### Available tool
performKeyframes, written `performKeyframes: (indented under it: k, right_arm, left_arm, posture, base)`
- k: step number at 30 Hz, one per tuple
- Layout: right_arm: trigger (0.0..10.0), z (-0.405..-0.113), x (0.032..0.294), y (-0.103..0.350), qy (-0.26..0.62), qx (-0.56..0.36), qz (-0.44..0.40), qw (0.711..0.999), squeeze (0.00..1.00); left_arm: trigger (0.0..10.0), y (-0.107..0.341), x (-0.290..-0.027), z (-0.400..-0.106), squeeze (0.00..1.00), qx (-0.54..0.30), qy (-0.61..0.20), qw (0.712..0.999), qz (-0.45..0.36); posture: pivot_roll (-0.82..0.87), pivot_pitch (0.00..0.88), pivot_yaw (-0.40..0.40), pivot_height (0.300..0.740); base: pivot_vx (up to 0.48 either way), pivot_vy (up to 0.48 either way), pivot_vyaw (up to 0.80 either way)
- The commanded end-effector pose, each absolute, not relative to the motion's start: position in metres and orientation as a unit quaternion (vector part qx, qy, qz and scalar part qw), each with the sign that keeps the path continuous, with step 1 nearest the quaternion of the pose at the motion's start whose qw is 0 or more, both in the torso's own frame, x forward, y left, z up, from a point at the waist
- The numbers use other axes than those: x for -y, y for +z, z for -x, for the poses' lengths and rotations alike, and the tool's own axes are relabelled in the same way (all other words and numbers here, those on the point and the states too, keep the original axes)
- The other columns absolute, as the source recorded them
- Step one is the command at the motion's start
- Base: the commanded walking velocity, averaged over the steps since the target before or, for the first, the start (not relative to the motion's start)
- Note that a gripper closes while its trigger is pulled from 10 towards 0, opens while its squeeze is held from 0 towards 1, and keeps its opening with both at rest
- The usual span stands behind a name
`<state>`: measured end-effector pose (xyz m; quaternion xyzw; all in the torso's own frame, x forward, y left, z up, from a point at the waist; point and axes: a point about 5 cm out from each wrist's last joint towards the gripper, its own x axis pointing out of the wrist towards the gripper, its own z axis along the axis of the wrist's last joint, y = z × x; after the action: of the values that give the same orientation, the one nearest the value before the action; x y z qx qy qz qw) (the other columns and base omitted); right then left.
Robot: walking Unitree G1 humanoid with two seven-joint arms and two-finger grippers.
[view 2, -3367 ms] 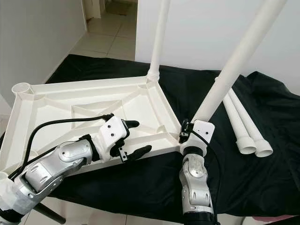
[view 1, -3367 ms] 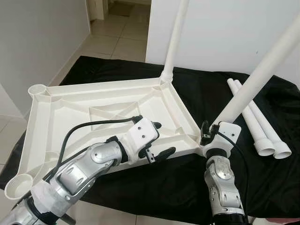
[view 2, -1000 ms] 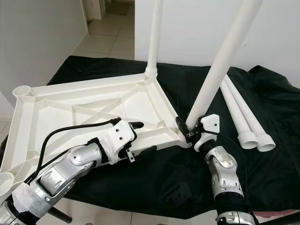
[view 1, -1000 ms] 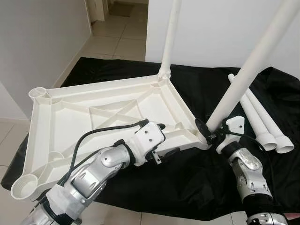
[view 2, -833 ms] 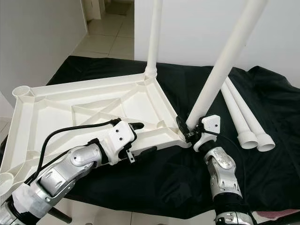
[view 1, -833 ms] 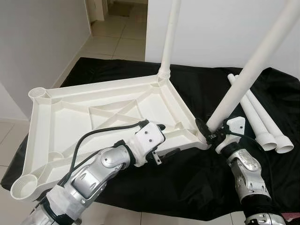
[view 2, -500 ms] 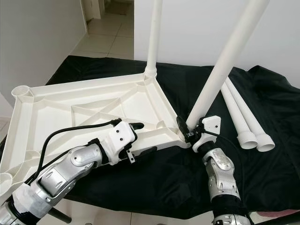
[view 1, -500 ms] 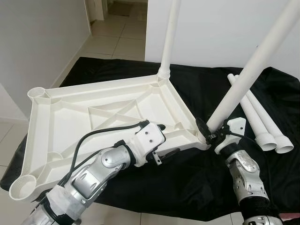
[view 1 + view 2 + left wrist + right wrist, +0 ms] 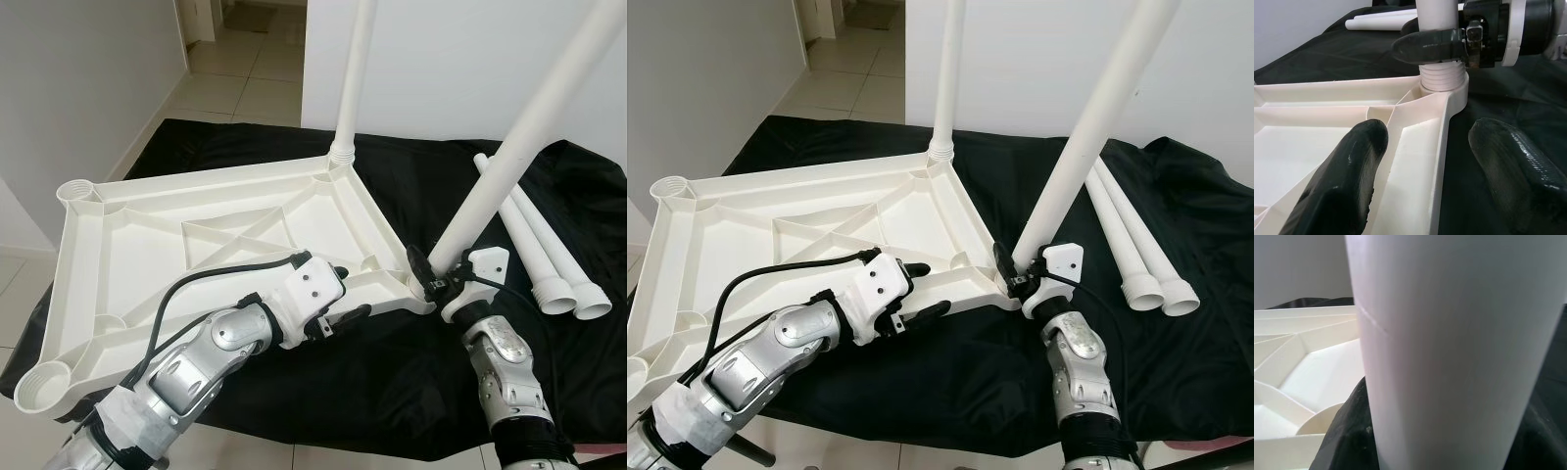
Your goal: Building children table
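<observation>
The white table top (image 9: 147, 255) lies upside down on a black cloth. One white leg (image 9: 351, 88) stands upright in its far right corner. A second leg (image 9: 509, 137) leans up to the right, with its ribbed end (image 9: 1442, 81) sitting in the near right corner socket. My right gripper (image 9: 436, 279) is shut on this leg just above the socket, one black finger (image 9: 1430, 46) wrapped around it. My left gripper (image 9: 345, 292) is open and straddles the near rim (image 9: 1437, 147), one finger inside the top and one outside.
Two spare white legs (image 9: 544, 250) lie side by side on the cloth at the right. Open sockets show at the far left corner (image 9: 76, 191) and the near left corner (image 9: 41, 392). Beyond the cloth are a tiled floor (image 9: 245, 88) and white walls.
The right gripper turned, with the leg's end still in the near right socket. The left gripper stayed at the near rim, and its fingers have now closed a little.
</observation>
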<state>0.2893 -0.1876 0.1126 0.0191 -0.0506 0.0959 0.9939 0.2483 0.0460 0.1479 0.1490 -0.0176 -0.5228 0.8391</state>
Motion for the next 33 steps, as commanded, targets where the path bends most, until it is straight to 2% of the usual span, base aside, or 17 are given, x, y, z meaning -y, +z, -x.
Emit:
performKeyframes:
  k: [1,3,5,10,12,14,21,23,24,25,26,29,33]
  right_arm:
    - [10.0,-0.285,0.183,0.098,0.081,0.009,-0.036,0.996,0.00]
    - [10.0,-0.283,0.180,0.098,0.060,0.004,-0.045,0.997,0.00]
    - [10.0,-0.276,0.171,0.097,-0.020,-0.008,-0.051,0.998,0.00]
    - [10.0,-0.271,0.163,0.094,-0.078,-0.022,-0.051,0.995,0.00]
    - [10.0,-0.268,0.160,0.091,-0.127,-0.036,-0.065,0.989,0.00]
    - [10.0,-0.268,0.148,0.089,-0.122,-0.046,-0.075,0.989,0.00]
    - [10.0,-0.269,0.142,0.096,-0.107,-0.043,-0.067,0.991,0.00]
    - [10.0,-0.270,0.139,0.099,-0.092,-0.035,-0.068,0.993,0.03]
    - [10.0,-0.270,0.136,0.103,-0.080,-0.023,-0.067,0.994,0.55]
    - [10.0,-0.270,0.136,0.103,-0.080,-0.023,-0.067,0.994,0.55]
    - [10.0,-0.271,0.134,0.110,-0.048,0.003,-0.074,0.996,1.00]
    - [10.0,-0.271,0.134,0.113,-0.037,0.012,-0.075,0.996,1.00]
    - [10.0,-0.275,0.150,0.121,-0.008,0.043,-0.056,0.997,1.00]
  left_arm:
    - [10.0,0.142,-0.044,-0.242,0.00,-0.003,-0.590,0.791,-0.159]
    - [10.0,0.142,-0.044,-0.242,0.00,-0.003,-0.590,0.792,-0.159]
    - [10.0,0.142,-0.045,-0.242,0.00,-0.004,-0.589,0.792,-0.161]
    - [10.0,0.141,-0.045,-0.242,0.00,-0.005,-0.590,0.790,-0.165]
    - [10.0,0.142,-0.045,-0.243,0.00,-0.004,-0.590,0.790,-0.167]
    - [10.0,0.142,-0.046,-0.243,0.00,-0.003,-0.588,0.791,-0.169]
    - [10.0,0.143,-0.047,-0.245,0.00,-0.003,-0.584,0.793,-0.172]
    - [10.0,0.143,-0.047,-0.245,0.00,-0.003,-0.583,0.794,-0.173]
    - [10.0,0.143,-0.047,-0.245,0.00,-0.002,-0.582,0.795,-0.173]
    - [10.0,0.143,-0.047,-0.245,0.00,-0.002,-0.582,0.795,-0.173]
    - [10.0,0.143,-0.048,-0.246,0.00,-0.002,-0.581,0.795,-0.173]
    - [10.0,0.144,-0.048,-0.246,0.00,-0.002,-0.580,0.796,-0.173]
    - [10.0,0.144,-0.047,-0.246,0.00,-0.002,-0.580,0.796,-0.171]
  posture:
    - [-0.07,0.000,-0.025,0.740]
    - [-0.07,0.000,-0.031,0.740]
    - [-0.08,0.000,-0.032,0.740]
    - [-0.08,0.000,-0.032,0.740]
    - [-0.07,0.000,-0.033,0.740]
    - [-0.07,0.000,-0.030,0.740]
    - [-0.07,0.000,-0.030,0.740]
    - [-0.07,0.000,-0.029,0.740]
    - [-0.07,0.000,-0.032,0.740]
    - [-0.07,0.000,-0.032,0.740]
    - [-0.07,0.000,-0.032,0.740]
    - [-0.07,0.000,-0.031,0.740]
    - [-0.07,0.000,-0.029,0.740]
  base:
    - [0.000,0.000,0.00]
    - [0.000,0.000,0.00]
    - [0.000,0.000,0.00]
    - [0.000,0.000,0.00]
    - [0.000,0.000,0.00]
    - [0.000,0.000,0.00]
    - [0.000,0.000,0.00]
    - [0.000,0.000,0.00]
    - [0.000,0.000,0.00]
    - [0.000,0.000,0.00]
    - [0.000,0.000,0.00]
    - [0.000,0.000,0.00]
    - [0.000,0.000,0.00]
